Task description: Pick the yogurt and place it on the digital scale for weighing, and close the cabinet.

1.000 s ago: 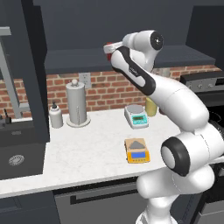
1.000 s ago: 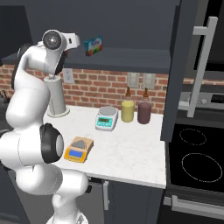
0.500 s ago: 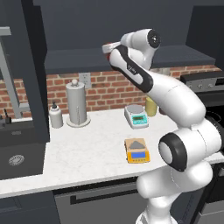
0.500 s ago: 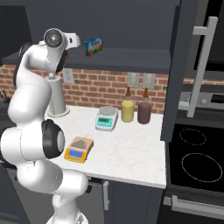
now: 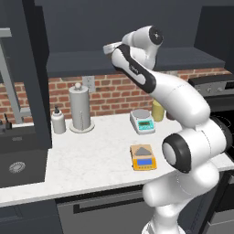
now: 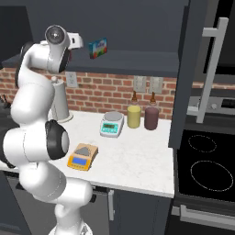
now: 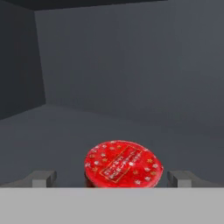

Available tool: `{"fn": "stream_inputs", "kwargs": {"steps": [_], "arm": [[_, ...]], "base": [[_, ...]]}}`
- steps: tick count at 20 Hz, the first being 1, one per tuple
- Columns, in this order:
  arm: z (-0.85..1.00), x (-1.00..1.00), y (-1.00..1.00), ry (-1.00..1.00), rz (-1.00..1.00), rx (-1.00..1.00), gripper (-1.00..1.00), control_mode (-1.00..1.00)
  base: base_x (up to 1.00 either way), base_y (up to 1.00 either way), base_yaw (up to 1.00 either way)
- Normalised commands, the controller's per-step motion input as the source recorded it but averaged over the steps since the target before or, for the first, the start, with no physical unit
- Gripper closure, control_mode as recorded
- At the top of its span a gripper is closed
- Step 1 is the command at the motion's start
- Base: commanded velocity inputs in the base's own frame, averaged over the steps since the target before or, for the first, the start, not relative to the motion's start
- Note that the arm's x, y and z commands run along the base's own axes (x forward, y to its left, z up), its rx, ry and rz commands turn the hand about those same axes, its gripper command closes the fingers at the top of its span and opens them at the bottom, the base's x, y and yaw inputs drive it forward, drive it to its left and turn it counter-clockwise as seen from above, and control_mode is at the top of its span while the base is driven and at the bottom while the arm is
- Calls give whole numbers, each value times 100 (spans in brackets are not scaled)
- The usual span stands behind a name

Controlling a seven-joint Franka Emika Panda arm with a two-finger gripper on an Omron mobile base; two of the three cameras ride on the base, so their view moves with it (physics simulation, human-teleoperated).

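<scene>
Gripper: the gripper (image 7: 112,178) is seen spread wide inside the open cabinet (image 6: 137,64), nothing held; one finger tip (image 7: 43,177) stands on each side of the yogurt (image 7: 123,164).
Yogurt: found directly ahead of the tool, between the tips and slightly toward one of them, resting on the cabinet's shelf floor; no contact is visible.
Shape and finish: a round red lid with a printed label and pale dots is presented to the hand camera; the cup's wall below is barely seen. The cabinet interior is matte dark grey and flat.
Digital scale: the digital scale (image 5: 143,157) is placed well below the tool on the speckled white counter (image 5: 91,160), a flat orange body with a grey plate.
Risk: because the cup is off centre, it may be nudged or tipped by one finger on closing; a smooth cylinder could also be lost from a shallow grip.
Cabinet door: the door (image 6: 190,73) is left standing open, and could be struck when the arm is drawn out.
</scene>
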Motion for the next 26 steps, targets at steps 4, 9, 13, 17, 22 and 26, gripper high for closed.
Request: {"fn": "stream_inputs", "kwargs": {"steps": [4,9,13,17,22,26], "arm": [[0,4,0,3,0,0,-100,-100],[0,4,0,4,0,0,-100,-100],[0,6,0,5,0,0,-100,-100],[-2,8,0,7,0,0,-100,-100],[-1,4,0,6,0,0,100,-100],[-1,0,0,3,0,0,100,-100]], "base": [[0,0,0],[0,0,0],[0,0,0],[0,0,0],[0,0,0],[0,0,0]]}}
